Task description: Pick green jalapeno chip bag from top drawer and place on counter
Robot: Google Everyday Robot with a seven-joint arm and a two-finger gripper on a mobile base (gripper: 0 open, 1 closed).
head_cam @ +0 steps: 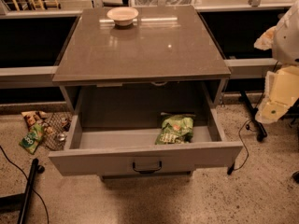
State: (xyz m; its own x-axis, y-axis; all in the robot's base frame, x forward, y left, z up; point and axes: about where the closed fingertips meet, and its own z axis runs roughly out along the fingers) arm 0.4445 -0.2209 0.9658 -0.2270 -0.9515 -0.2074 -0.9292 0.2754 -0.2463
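The green jalapeno chip bag [174, 129] lies on the floor of the open top drawer [145, 158], right of the middle and near the front wall. The drawer is pulled fully out below the counter [145, 45]. The counter is a glossy brown-grey slab. My pale arm stands at the right edge of the view, and its gripper [273, 104] hangs to the right of the drawer, apart from the bag and well above the drawer's top.
A white bowl [122, 16] sits at the back of the counter. Snack wrappers and a small green-and-white packet [32, 138] lie on the floor left of the drawer. A dark pole [28, 190] and cables lie at the lower left, and a black stand [252, 118] is at the right.
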